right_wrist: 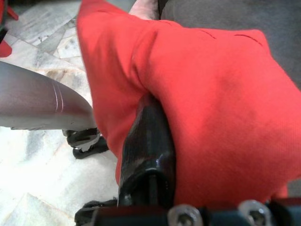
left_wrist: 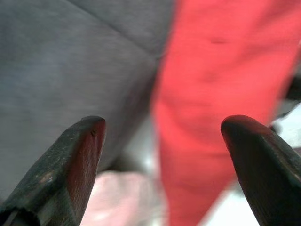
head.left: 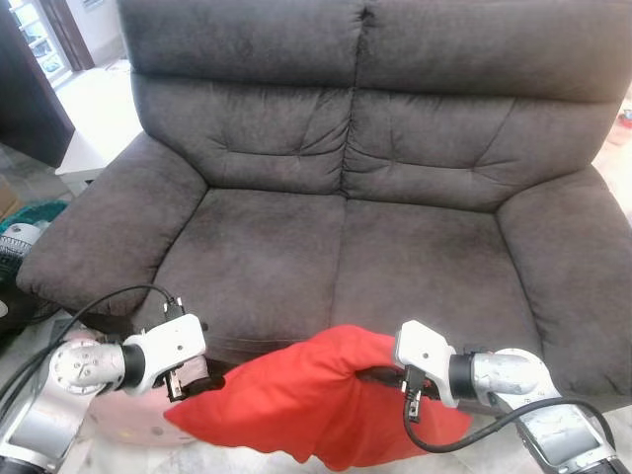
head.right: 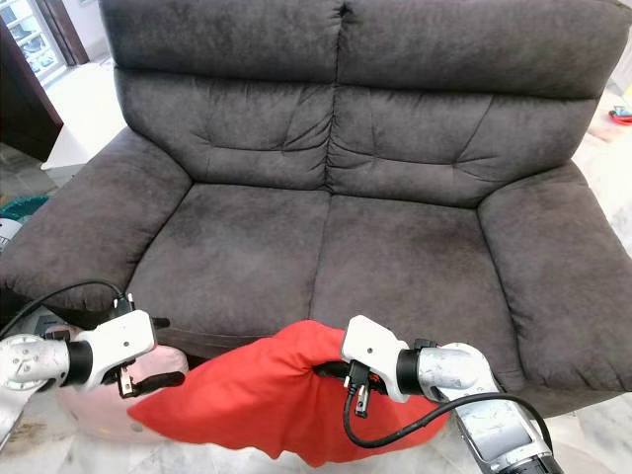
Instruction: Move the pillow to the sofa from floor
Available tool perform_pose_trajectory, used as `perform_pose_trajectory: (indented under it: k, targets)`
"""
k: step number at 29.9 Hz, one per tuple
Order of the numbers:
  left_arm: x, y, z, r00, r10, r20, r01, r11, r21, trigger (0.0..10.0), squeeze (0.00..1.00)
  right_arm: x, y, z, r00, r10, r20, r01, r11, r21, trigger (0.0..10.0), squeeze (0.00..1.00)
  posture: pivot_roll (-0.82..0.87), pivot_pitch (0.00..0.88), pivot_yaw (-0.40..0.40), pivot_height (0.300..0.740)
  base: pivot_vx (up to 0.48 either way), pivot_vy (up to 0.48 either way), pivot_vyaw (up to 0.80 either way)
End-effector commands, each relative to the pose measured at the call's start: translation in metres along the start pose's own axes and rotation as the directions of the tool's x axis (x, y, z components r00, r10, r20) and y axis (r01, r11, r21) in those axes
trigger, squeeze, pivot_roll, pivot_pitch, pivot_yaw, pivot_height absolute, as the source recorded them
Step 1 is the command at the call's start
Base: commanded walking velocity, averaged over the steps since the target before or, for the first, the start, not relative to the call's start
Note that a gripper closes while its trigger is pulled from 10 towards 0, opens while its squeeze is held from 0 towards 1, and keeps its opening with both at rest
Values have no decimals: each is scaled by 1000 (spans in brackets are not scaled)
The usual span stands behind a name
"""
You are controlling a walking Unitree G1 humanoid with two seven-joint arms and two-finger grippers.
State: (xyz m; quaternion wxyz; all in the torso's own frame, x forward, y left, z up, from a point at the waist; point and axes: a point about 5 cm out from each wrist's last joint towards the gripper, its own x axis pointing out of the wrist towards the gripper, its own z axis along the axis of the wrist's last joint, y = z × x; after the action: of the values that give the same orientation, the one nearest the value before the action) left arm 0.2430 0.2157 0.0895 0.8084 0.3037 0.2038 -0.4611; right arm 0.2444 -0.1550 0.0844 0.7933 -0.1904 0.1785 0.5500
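Before the sofa [head.left: 346,237], the red pillow [head.left: 296,400] hangs off the floor, pinched by the right gripper [head.left: 380,373]; the left gripper [left_wrist: 164,155], fingers spread, waits beside it. Next: lift onto the seat.

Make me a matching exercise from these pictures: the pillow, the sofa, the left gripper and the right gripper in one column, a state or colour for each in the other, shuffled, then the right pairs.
Column one:
1. pillow
2. sofa
3. left gripper
4. right gripper

Column two:
A. dark grey, seat bare
B. shut on the red fabric
C. red, held up at the seat's front edge
D. open, fingers apart beside the pillow's edge

Pairs: 1-C, 2-A, 3-D, 4-B
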Motion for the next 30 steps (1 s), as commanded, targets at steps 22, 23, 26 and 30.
perform_pose_trajectory:
  k: [22,23,26,30]
  targets:
    - [32,-29,-24,989,-136,52,142,979,-144,10000,0,-2,-6,21,997,-6,77,12,997,-83,10000,0,146,80,-18,740,0,0,0]
    - [32,-29,-24,989,-136,52,142,979,-144,10000,0,-2,-6,21,997,-6,77,12,997,-83,10000,0,146,80,-18,740,0,0,0]
    - [32,-29,-18,984,-158,87,171,970,-173,10000,0,-3,-6,21,997,-6,77,13,997,-82,10000,0,146,81,-19,740,0,0,0]
    - [28,-33,-17,972,-217,93,231,957,-177,10000,0,-3,-6,21,997,-6,76,13,997,-81,10000,0,144,83,-19,740,0,0,0]
